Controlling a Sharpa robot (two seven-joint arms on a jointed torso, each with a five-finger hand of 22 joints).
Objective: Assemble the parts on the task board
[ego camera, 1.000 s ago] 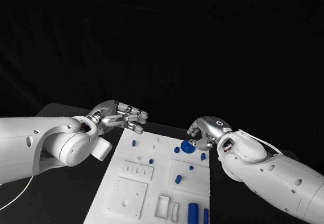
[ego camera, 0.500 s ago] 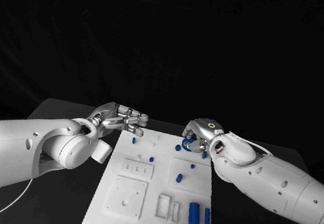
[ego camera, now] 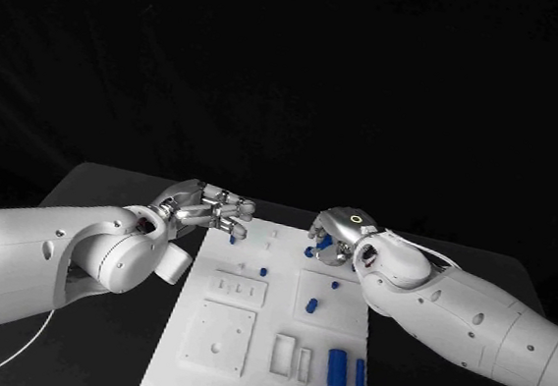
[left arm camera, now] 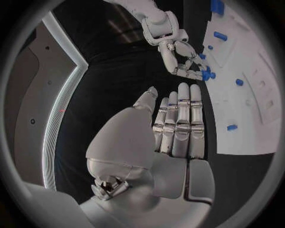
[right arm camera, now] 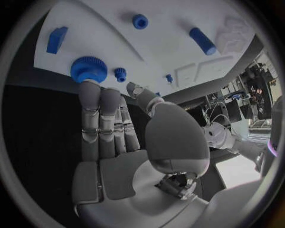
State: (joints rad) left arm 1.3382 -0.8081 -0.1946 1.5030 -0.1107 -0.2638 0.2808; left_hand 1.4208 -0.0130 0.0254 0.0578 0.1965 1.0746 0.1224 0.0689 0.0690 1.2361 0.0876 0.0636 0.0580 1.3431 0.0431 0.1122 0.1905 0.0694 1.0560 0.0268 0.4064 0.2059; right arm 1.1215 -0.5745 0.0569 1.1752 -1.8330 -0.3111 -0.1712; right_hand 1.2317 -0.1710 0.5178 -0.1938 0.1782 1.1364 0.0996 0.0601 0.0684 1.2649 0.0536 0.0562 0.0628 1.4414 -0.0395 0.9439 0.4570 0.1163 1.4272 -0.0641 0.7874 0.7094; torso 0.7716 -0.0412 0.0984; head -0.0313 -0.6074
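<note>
- The board (ego camera: 272,331) lies in the middle of the table, with small blue pieces spread over it: two cylinders (ego camera: 336,366) near its front right corner, a peg (ego camera: 309,306) in the middle, and more at the far end.
- The right hand (ego camera: 336,232) is down at the board's far right corner; in its wrist view its fingers (right arm camera: 98,114) are stretched out with the tips touching a round ribbed knob (right arm camera: 89,69). It looks placed to take or seat that knob, but whether it grips it cannot be told.
- The left hand (ego camera: 205,209) waits at the board's far left edge, fingers (left arm camera: 181,114) straight and together, holding nothing, probably keeping clear of the working hand.
</note>
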